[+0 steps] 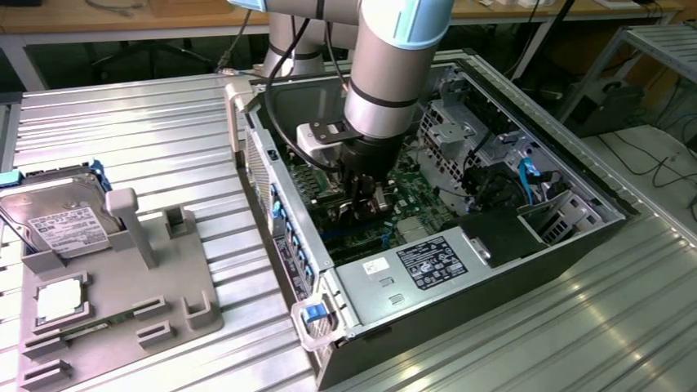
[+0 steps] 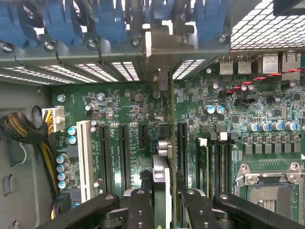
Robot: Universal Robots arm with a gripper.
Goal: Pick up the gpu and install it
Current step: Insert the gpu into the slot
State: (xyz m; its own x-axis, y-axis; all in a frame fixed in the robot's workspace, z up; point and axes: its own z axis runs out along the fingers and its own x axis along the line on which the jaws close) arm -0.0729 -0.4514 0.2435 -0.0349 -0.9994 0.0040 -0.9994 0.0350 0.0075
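Observation:
The gpu (image 2: 163,179) appears edge-on in the wrist view as a thin upright card. Its silver bracket end (image 2: 162,78) reaches toward the case's rear slot openings. My gripper (image 2: 167,210) is shut on it, with one black finger (image 2: 139,207) on each side of the card. The card stands over the green motherboard (image 2: 124,105), in line with a long black expansion slot (image 2: 181,143); I cannot tell whether it touches the slot. In the exterior view the gripper (image 1: 365,200) is lowered into the open computer case (image 1: 588,237).
A CPU socket (image 2: 269,191), a white slot (image 2: 86,157) and a yellow-black cable bundle (image 2: 24,131) flank the card. Blue slot latches (image 2: 95,24) line the rear wall. Outside the case, a grey fixture (image 1: 163,302) carries a hard drive (image 1: 60,224) and a CPU chip (image 1: 60,298).

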